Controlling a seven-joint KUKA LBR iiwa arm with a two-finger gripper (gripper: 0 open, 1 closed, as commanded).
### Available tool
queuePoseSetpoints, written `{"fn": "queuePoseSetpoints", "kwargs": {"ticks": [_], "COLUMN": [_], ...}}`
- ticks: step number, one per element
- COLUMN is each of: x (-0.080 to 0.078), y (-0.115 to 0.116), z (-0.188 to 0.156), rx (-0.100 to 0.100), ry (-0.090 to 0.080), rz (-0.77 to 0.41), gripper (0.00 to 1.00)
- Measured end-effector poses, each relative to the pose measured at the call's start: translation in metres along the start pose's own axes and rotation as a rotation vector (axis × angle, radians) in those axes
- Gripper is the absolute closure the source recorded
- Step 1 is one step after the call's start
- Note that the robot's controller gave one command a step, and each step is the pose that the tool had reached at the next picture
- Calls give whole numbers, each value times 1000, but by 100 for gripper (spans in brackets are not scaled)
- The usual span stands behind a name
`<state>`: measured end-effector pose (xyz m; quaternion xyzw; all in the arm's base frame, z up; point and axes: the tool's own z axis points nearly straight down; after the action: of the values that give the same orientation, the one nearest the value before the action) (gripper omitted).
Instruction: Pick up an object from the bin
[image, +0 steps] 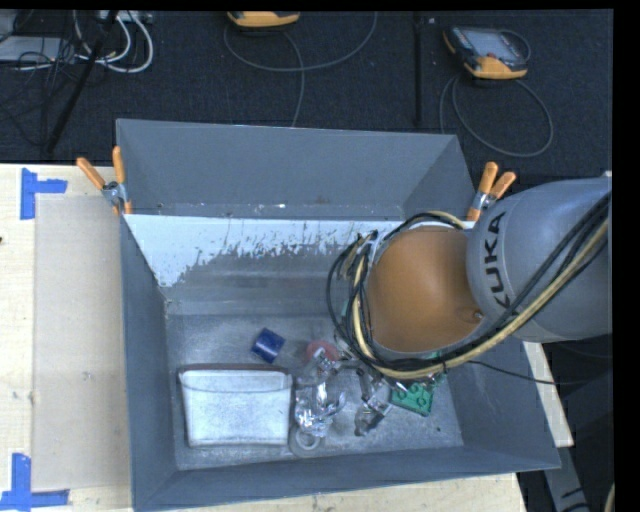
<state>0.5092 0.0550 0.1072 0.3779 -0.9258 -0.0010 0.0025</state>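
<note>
a: fig. 1, camera view. which parts will you find hidden or hard to read?

b: note the orange wrist cover (420, 290) and its black cables, right of centre. they hide most of the gripper (370, 405). you see just its lower end, low in the frame and right of centre, down near the floor of the bin (280, 180). a small green board (413, 397) shows just right of it, under the cover. you cannot tell whether it belongs to the robot or lies loose.

a: and the grip: released, clenched, or grasping something?

b: you cannot tell. the metal parts there blur into the crumpled clear plastic thing (315, 405) just left of the gripper, and contact between the two is unclear.

a: what lies nearest?

b: that clear plastic thing, low centre. a small reddish round piece (322, 352) sits just above it and a blue block (266, 344) further left. a flat pale grey pad (235, 405) at lower left reaches the plastic's edge.
</note>
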Motion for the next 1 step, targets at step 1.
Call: {"fn": "queuePoseSetpoints", "kwargs": {"ticks": [1], "x": [-7], "y": [-10], "z": [7], "rx": [4], "ry": [-4], "rz": [-353], "gripper": [0]}}
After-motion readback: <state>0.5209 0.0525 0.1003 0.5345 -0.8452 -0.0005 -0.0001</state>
